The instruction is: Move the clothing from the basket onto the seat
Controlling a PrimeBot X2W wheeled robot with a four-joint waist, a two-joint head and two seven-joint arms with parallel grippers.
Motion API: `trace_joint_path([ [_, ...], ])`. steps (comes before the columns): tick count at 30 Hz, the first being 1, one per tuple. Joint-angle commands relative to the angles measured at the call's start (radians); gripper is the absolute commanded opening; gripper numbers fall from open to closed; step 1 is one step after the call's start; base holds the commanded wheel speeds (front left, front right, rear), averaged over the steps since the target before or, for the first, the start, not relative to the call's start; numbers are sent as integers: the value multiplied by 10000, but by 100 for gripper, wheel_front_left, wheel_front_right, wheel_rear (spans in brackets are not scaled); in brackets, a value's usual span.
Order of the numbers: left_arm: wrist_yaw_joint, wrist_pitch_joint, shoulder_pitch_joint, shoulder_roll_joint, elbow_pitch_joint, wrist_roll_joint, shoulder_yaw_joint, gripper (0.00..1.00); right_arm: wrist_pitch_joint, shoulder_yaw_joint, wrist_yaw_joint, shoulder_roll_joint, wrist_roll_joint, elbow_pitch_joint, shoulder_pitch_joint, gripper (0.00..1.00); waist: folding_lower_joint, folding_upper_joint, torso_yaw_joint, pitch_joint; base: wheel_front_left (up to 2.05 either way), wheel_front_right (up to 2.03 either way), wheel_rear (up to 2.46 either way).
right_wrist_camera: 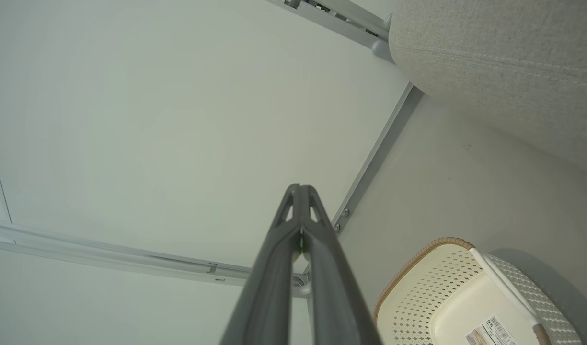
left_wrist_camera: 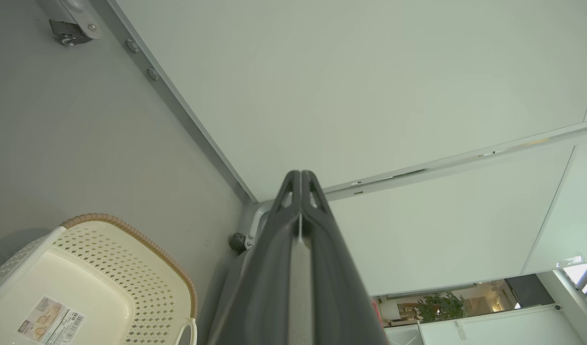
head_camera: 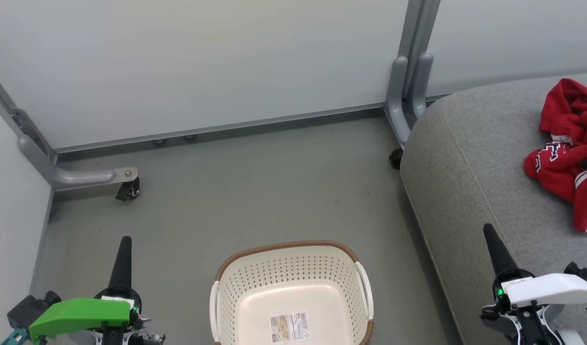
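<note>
basket (head_camera: 293, 268) bare; label (head_camera: 290, 327) inside

Left pincer (head_camera: 124, 247) and right pincer (head_camera: 491, 237) — both closed, fingers forward

readable text: none | basket (head_camera: 283, 268) label (head_camera: 289, 327): barcode, print apparently too blurred

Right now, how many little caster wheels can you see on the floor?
2. One caster sits under the grey partition foot at the left; the other caster sits beside the seat's corner. More may be hidden behind the seat.
</note>
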Motion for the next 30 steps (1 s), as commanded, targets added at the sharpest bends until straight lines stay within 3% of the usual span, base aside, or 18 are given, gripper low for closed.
trace_joint_path([
  [1, -67, 67, -267, 91, -16, -234, 66, 0, 76, -49, -5, -73, 250, 9, -207, 0, 0, 53, -2, 4, 0, 0, 0],
  [30, -168, 664, -771, 81, 399, -2395, 464, 0, 680, -283, -5, -58, 2557, 510, -638, 0, 0, 71, -42, 93, 0, 0, 0],
])
